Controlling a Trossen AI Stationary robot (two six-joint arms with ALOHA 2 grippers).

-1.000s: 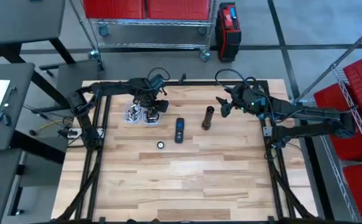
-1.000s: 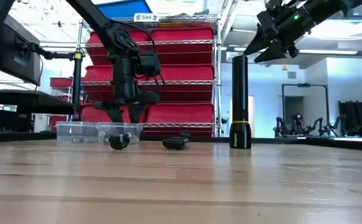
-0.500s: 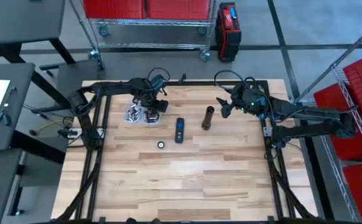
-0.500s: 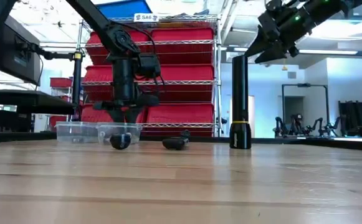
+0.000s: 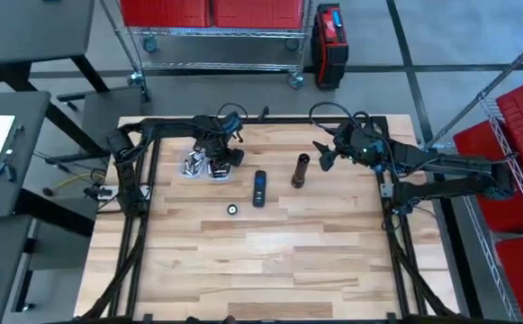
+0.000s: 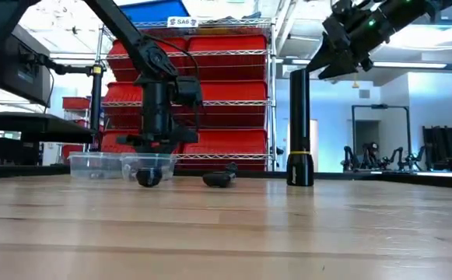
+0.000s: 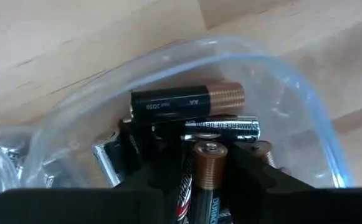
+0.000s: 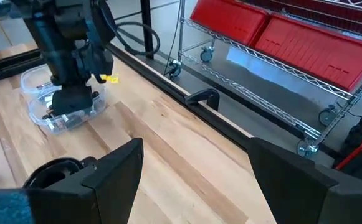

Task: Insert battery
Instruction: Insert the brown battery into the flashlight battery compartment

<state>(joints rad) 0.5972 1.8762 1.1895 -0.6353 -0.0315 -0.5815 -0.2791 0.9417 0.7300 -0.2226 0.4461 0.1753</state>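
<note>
Batteries (image 7: 190, 102) lie heaped in our clear tub (image 7: 305, 112), where our left gripper (image 7: 210, 177) reaches down, fingers clamped around one upright battery (image 7: 209, 165). Our right gripper (image 8: 193, 171) hangs spread wide above the standing flashlight (image 6: 299, 128).

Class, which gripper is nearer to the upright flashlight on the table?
Right. The right gripper hovers open just beside the flashlight, above its top. The left gripper is farther off, down in the battery tub, closed on a battery.
</note>
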